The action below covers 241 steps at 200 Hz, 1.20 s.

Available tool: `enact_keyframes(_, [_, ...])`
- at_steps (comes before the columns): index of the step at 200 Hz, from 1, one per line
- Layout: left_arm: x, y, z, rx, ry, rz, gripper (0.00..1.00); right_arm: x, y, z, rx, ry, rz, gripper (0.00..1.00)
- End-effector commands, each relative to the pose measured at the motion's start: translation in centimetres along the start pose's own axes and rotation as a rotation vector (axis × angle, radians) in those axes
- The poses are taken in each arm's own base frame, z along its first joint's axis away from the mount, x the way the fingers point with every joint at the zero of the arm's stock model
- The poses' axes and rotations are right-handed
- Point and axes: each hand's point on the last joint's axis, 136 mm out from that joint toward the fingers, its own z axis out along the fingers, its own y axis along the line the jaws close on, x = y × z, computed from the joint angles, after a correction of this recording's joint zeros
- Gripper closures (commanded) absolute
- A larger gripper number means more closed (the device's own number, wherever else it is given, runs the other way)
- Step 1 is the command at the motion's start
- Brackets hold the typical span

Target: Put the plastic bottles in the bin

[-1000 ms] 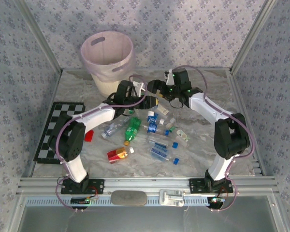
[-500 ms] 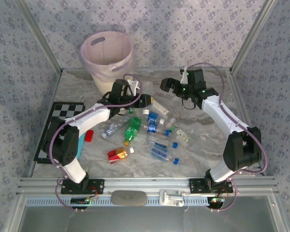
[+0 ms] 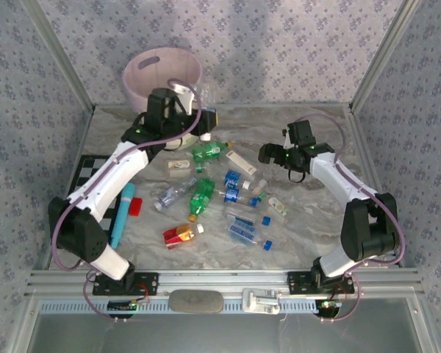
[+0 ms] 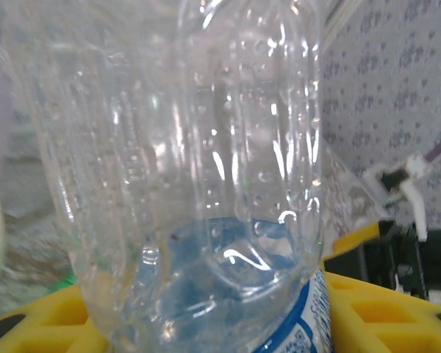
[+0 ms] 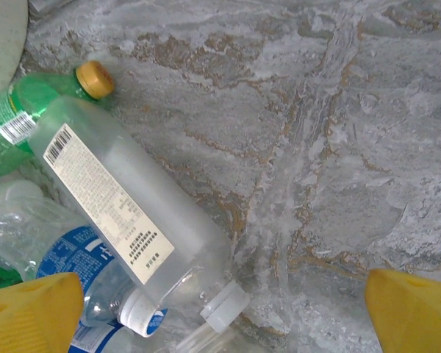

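Now that your left gripper (image 3: 197, 118) has carried its clamped clear bottle (image 4: 206, 147) beside the bin (image 3: 132, 82), release next; right gripper (image 3: 267, 153) gapes empty.

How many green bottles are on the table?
2. One green bottle lies far back, nearest the bin; the other lies closer to the near edge, its cap pointing that way. More may be hidden.

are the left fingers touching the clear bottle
Touching. In the left wrist view the clear bottle sits clamped between the two yellow fingers, its blue-labelled end meeting both.
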Motion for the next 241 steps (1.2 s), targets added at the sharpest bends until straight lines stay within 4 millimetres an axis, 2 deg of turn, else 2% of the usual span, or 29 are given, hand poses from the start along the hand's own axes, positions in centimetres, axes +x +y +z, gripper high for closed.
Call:
enact_keyframes(1, [-3.0, 0.8, -2.3, -0.068, -0.051, 0.068, 0.53, 0.8, -0.1, -0.1, 0.001, 0.004, -0.021, 0.00])
enact_keyframes(60, [-7.5, 3.7, -3.9, -0.160, -0.124, 0.114, 0.53, 1.3, 1.0, -0.1, -0.049, 0.002, -0.030, 0.00])
enact_keyframes(110, [-11.4, 9.8, -5.0, -0.282, -0.177, 0.106, 0.53, 0.3, 2.0, -0.5, -0.054, -0.026, -0.046, 0.00])
enact_keyframes(144, [-13.6, 14.0, -4.1, -0.354, -0.182, 0.133, 0.53, 0.1, 2.4, 0.0, -0.052, -0.035, -0.050, 0.00])
enact_keyframes(166, [-14.0, 16.3, -2.4, -0.386, -0.158, 0.143, 0.53, 0.0, 2.6, 0.7, -0.052, -0.034, -0.062, 0.00])
enact_keyframes(190, [-13.4, 18.5, 0.0, -0.420, -0.106, 0.144, 0.52, -0.4, 2.9, 1.7, -0.055, -0.010, -0.077, 0.00])
enact_keyframes(204, [-12.8, 19.7, 1.2, -0.438, -0.072, 0.144, 0.52, -0.1, 3.1, 2.5, -0.063, 0.020, -0.089, 0.00])
enact_keyframes(206, [-12.7, 19.9, 1.4, -0.441, -0.066, 0.144, 0.52, -0.9, 3.6, 2.3, -0.074, 0.003, -0.094, 0.00])
enact_keyframes(211, [-12.5, 20.3, 1.8, -0.445, -0.059, 0.144, 0.52, -1.3, 3.8, 2.3, -0.081, 0.000, -0.100, 0.00])
enact_keyframes(241, [-10.7, 21.8, 3.5, -0.455, 0.007, 0.123, 0.52, -1.5, 4.1, 3.4, -0.090, 0.017, -0.112, 0.00])
